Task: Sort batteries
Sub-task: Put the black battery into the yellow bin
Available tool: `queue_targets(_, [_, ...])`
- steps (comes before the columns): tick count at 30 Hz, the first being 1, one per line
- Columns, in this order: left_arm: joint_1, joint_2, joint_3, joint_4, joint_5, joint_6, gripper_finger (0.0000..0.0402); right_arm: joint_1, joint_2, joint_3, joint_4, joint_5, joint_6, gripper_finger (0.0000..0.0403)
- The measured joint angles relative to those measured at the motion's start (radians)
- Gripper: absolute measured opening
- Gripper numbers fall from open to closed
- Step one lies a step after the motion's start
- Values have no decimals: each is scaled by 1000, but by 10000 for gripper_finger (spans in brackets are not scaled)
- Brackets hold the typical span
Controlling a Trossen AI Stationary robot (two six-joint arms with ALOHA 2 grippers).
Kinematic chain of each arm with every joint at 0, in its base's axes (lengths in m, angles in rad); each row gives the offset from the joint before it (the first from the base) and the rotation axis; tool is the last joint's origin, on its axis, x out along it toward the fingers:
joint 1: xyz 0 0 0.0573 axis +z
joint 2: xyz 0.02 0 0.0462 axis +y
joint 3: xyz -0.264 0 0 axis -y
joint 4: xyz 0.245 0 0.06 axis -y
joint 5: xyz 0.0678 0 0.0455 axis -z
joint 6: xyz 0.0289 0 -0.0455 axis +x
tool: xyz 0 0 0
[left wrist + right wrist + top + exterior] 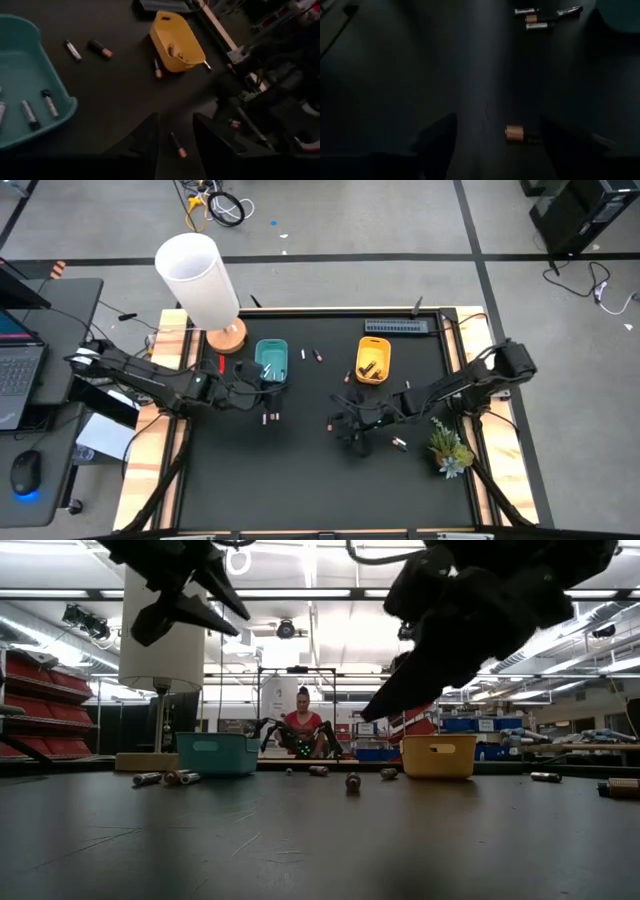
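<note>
- Right jaws: spread wide and empty, low over the dark worktop; a copper-ended battery lies on the mat between the two fingers, not touched by either.
- Left jaws: parted by a narrow gap, empty, raised above the worktop just beside the teal tray; a dark battery with a copper tip lies on the mat below the gap.
- Teal tray, left wrist view: holds whitish-silver batteries lying on its floor.
- Yellow tray: stands right of the teal tray, well apart from it; dark batteries with copper ends lie inside, and another battery lies on the mat just beside its wall.
- Loose batteries between the trays: one silver and one dark with a copper end, near each other but apart.
- A small cluster of batteries lies farther off in the right wrist view.
- Surroundings: a white lamp on a round wooden base at the worktop's back left corner, a small artificial plant at the right edge, and a seated person in the room beyond.
</note>
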Motion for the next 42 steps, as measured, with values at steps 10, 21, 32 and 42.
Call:
queue_targets(10, [-11,1,-1,-18,5,-1,131,-5,141,2,104,17,16,307])
queue_targets(21, [-10,0,-1,-31,23,-3,131,-11,161,37,104,133,0,379])
queue_targets(32, [-10,0,-1,-76,35,3,131,-20,160,-56,337,197,22,379])
queue_targets(42, [-9,0,-1,-95,31,6,131,-19,193,-146,437,174,40,357])
